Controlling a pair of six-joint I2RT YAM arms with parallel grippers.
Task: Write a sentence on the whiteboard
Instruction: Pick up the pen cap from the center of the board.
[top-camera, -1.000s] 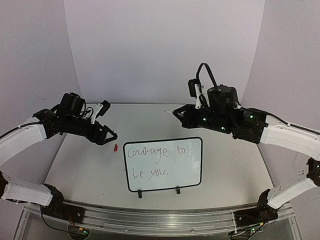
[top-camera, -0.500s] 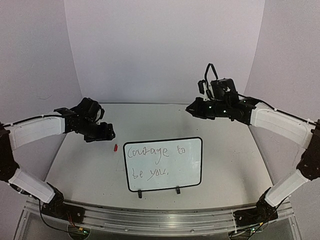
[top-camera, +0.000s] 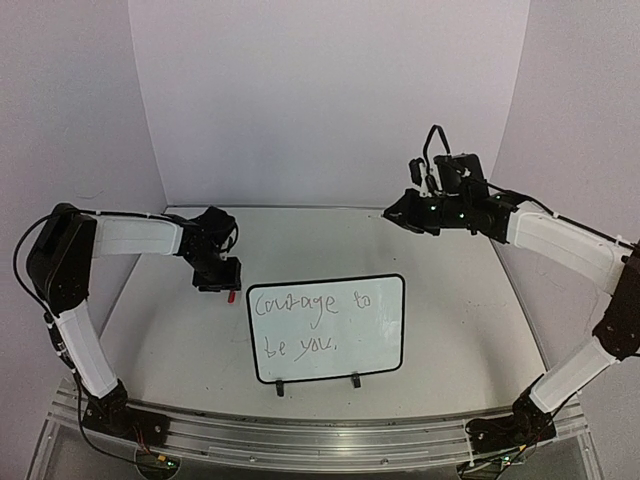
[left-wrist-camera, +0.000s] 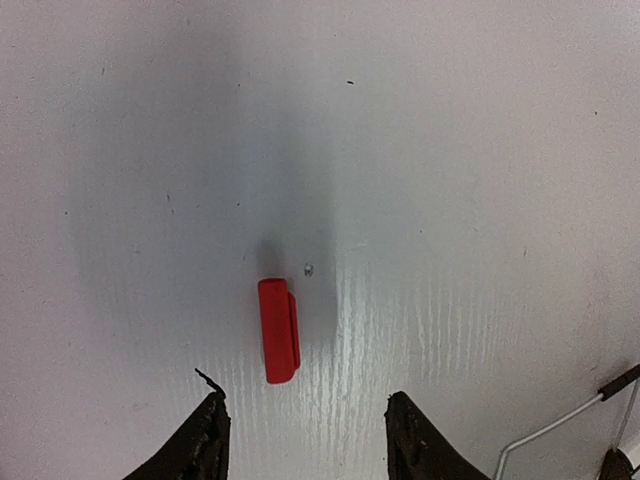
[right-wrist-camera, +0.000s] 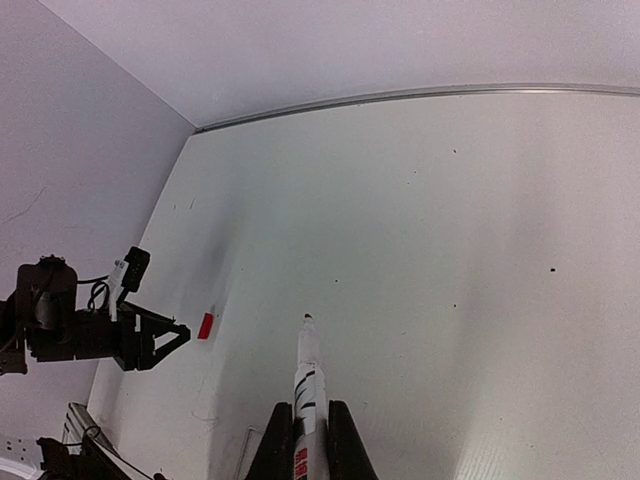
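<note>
Moved: left claw (top-camera: 222, 284) swung in from farther left of the whiteboard (top-camera: 385, 345), now hanging just off its upper left corner; right claw (right-wrist-camera: 305, 442) pulled up and back, away from the whiteboard's far right corner.
Left claw: pointed straight down at the table (top-camera: 455, 330), jaws apart, nothing between them.
Red cap (left-wrist-camera: 279, 330): flat on the table just left of the whiteboard's upper left corner, apart from its black border. In the left wrist view, just ahead of the fingertips and a little toward the left one, not yet between them.
Why there: probably lined up over the cap to pick it up.
Right claw: closed around a marker (right-wrist-camera: 307, 378), bare tip leading, held in the air well beyond the whiteboard's far edge.
Why held so: likely to keep the bare tip off the whiteboard and ready for capping.
Sentence (top-camera: 310, 322): two handwritten lines across the whiteboard, left half mostly, reading "Courage to be you,".
Whiteboard: propped up at the table's middle, two small feet on its near edge.
Stage: writing seemingly done; capping apparently next.
</note>
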